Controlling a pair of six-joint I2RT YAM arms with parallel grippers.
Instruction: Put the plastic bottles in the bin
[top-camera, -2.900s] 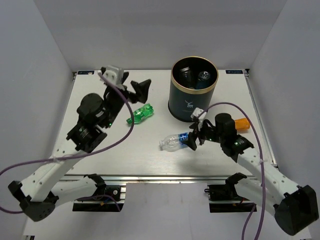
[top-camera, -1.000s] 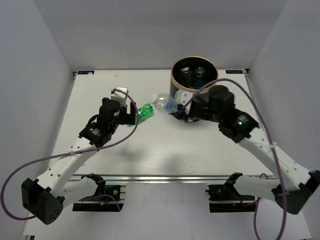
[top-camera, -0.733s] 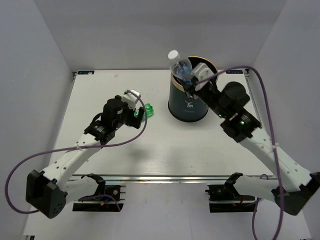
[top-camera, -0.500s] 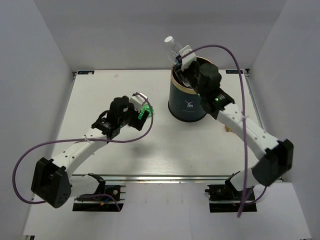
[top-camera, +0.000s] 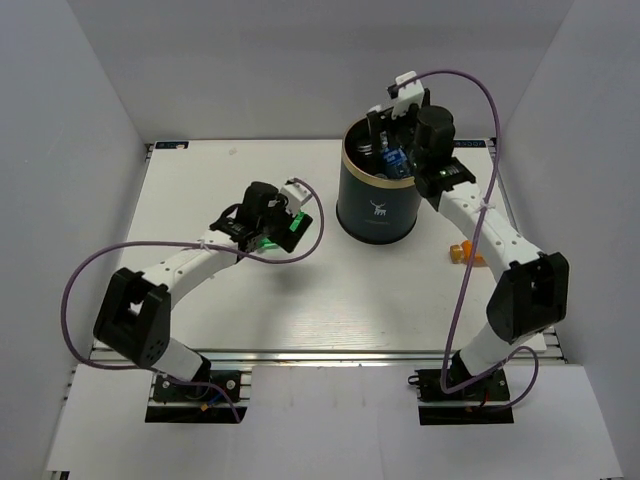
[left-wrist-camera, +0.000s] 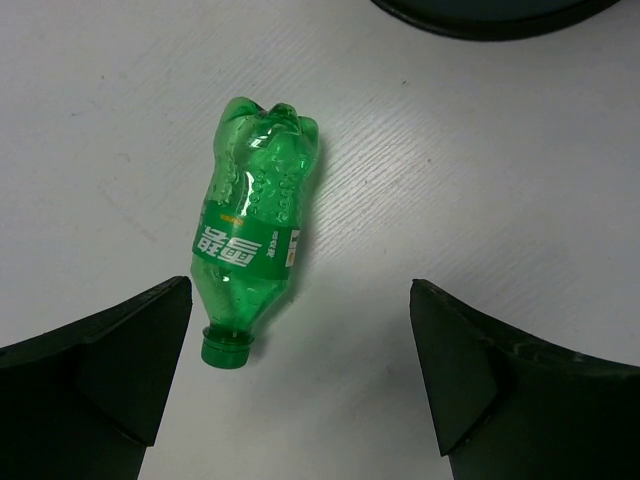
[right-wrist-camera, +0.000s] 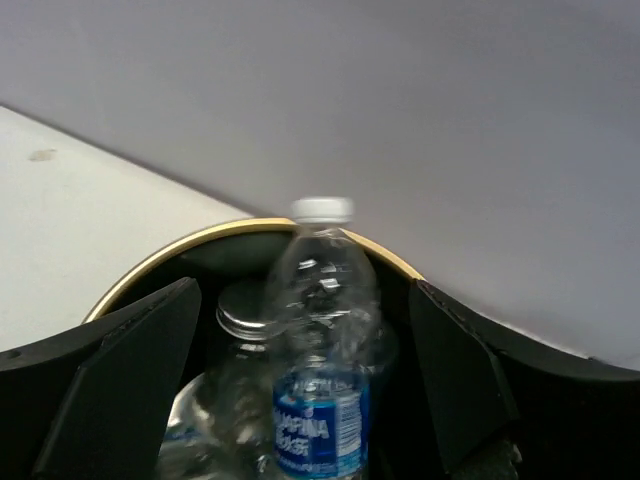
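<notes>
The green bottle has a green label w/ two big white Chinese chars; the small orange print above them is too small to read. The bin has a white deer logo on its wall. The clear bottle inside has a blue label, white letters approx. "…AFINA", tiny unreadable chars below.

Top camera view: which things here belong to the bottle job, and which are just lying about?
Job:
bin
green bottle
orange bottle
blue-labelled clear bottle, inside the bin

Not part of it:
table
purple cables
</notes>
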